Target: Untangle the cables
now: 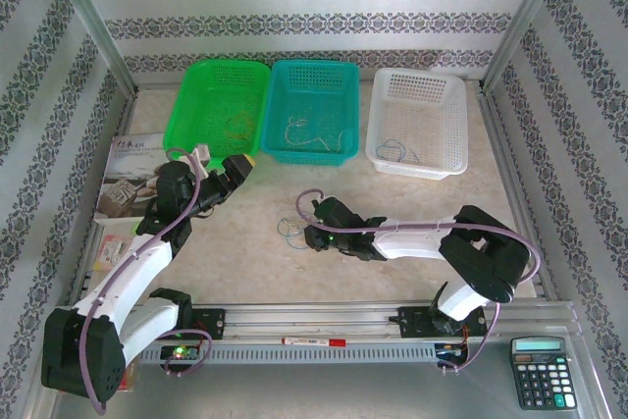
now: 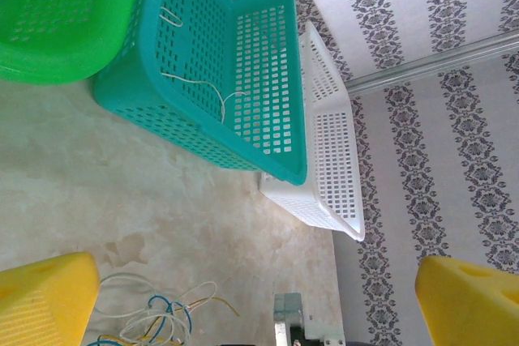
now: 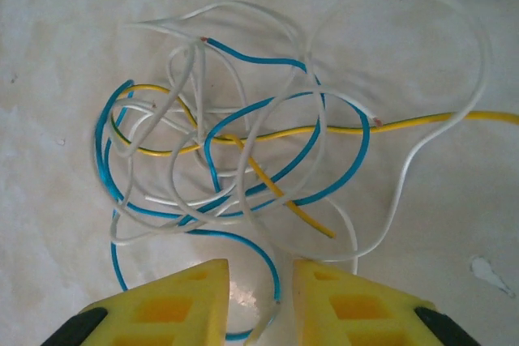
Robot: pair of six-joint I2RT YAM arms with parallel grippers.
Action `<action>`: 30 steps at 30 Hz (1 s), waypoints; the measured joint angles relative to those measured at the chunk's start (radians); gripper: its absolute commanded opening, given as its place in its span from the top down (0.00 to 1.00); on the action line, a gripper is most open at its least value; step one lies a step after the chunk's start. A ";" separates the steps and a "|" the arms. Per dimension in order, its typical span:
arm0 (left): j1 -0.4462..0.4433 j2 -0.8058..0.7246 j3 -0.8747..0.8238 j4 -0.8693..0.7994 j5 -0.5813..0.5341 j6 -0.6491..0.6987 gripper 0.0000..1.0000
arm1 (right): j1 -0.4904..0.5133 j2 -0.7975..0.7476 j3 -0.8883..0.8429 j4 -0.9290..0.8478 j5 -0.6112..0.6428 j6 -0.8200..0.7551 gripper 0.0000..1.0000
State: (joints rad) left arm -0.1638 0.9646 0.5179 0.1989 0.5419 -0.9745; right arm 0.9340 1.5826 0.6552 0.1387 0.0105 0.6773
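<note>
right gripper [image 3: 261, 297]: my jaws narrow, not closed, at edge of tangled cables [image 3: 243, 151]. i should pinch 1 blue loose end [image 3: 275, 301] only, lift slowly, not drag the knot.

— Where does the yellow cable [image 3: 422, 121] end?
— Can't tell. It runs off the right edge of the right wrist view. A blue cable [image 3: 240, 237] slips behind the right fingers [image 3: 178, 305], which are themselves cropped at the bottom.
— And in the left wrist view?
— The tangle [image 2: 158, 313] is cut by the bottom edge and partly hidden by the left finger [image 2: 45, 301]. The green basket [image 2: 57, 30] is cropped at the top and left.
— From above?
— The loop in the white basket [image 1: 417, 85] is too small to follow.
</note>
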 measured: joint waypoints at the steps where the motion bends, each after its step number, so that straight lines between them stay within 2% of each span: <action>1: 0.000 -0.001 0.000 0.000 0.000 0.000 0.00 | 0.000 0.002 0.000 0.000 0.002 0.001 0.88; 3: 0.000 -0.005 0.000 0.000 0.000 0.000 0.00 | 0.000 0.002 0.001 0.000 0.002 -0.002 0.99; 4: 0.000 -0.006 0.000 0.000 0.000 0.000 0.00 | 0.000 0.002 0.001 0.000 0.002 -0.002 1.00; 11: 0.000 -0.012 0.000 -0.004 0.000 0.005 0.00 | 0.000 -0.058 0.013 -0.046 -0.005 -0.026 1.00; 21: -0.001 -0.037 0.000 -0.011 0.021 0.077 0.00 | -0.025 -0.256 0.168 -0.122 -0.091 -0.069 1.00; 30: -0.061 -0.089 -0.058 -0.001 0.058 0.158 0.00 | -0.094 -0.282 0.249 -0.139 -0.179 -0.072 1.00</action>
State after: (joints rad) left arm -0.2245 0.8753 0.4599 0.1982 0.5995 -0.8169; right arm 0.8398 1.3003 0.9039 -0.0006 -0.1684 0.6056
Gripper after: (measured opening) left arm 0.999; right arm 0.051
